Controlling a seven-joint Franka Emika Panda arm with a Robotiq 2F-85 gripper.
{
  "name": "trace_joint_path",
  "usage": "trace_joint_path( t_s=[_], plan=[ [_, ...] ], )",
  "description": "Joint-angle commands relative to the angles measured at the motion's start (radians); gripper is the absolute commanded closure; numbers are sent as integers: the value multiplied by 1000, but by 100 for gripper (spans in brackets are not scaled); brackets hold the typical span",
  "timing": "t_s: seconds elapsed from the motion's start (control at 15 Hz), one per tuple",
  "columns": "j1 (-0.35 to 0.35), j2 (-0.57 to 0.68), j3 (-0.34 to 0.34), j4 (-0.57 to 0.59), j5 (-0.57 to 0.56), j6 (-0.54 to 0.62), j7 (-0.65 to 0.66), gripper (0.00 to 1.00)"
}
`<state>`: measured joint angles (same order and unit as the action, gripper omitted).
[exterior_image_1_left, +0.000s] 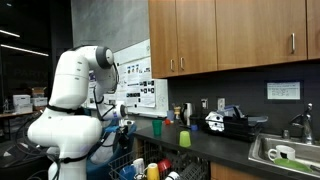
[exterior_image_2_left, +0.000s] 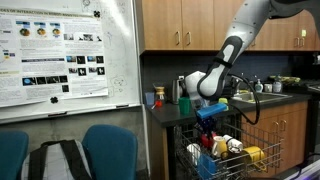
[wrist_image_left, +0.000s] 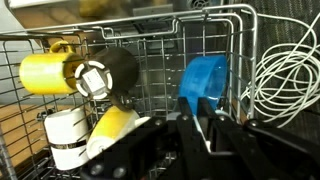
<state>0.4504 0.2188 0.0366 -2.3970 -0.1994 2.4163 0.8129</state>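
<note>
My gripper (wrist_image_left: 196, 128) is shut on the wall of a blue cup (wrist_image_left: 205, 78) and holds it just above a wire dish rack (wrist_image_left: 150, 45). In the rack lie a yellow cup (wrist_image_left: 45, 72), a black cup (wrist_image_left: 122, 68), a white cup (wrist_image_left: 67, 137) and another yellow cup (wrist_image_left: 113, 124), all to the left of the blue cup. In an exterior view the gripper (exterior_image_2_left: 208, 115) hangs with the blue cup (exterior_image_2_left: 207, 110) over the rack (exterior_image_2_left: 262, 128). In the exterior view with the white arm the gripper (exterior_image_1_left: 122, 127) is low beside the arm, over the rack (exterior_image_1_left: 135, 165).
A coil of white cable (wrist_image_left: 290, 60) lies at the rack's right side. A dark counter carries a green cup (exterior_image_1_left: 184, 138), a black appliance (exterior_image_1_left: 228, 122) and a sink (exterior_image_1_left: 285, 152). Blue chairs (exterior_image_2_left: 110, 150) stand under a wall poster (exterior_image_2_left: 60, 50). Wooden cabinets (exterior_image_1_left: 220, 30) hang above.
</note>
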Motion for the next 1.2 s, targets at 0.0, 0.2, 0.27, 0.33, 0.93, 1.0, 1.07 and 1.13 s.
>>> trace_joint_path(
  t_s=[0.0,0.2,0.27,0.33,0.93,1.0,1.07,1.13],
  plan=[
    [-54,-137,45,-88,-17,-22,61,96],
    [-89,-200,76,-132,-35,-44,100,96],
    [-102,-211,90,-145,-20,-36,91,96],
    [-113,-215,103,-151,-14,-25,86,59],
    [-133,-101,179,-128,16,187,27,8],
    [-134,-82,176,-130,18,214,22,2],
    [-137,-66,172,-136,25,245,12,0],
    [-138,-52,166,-140,26,268,5,0]
  ],
)
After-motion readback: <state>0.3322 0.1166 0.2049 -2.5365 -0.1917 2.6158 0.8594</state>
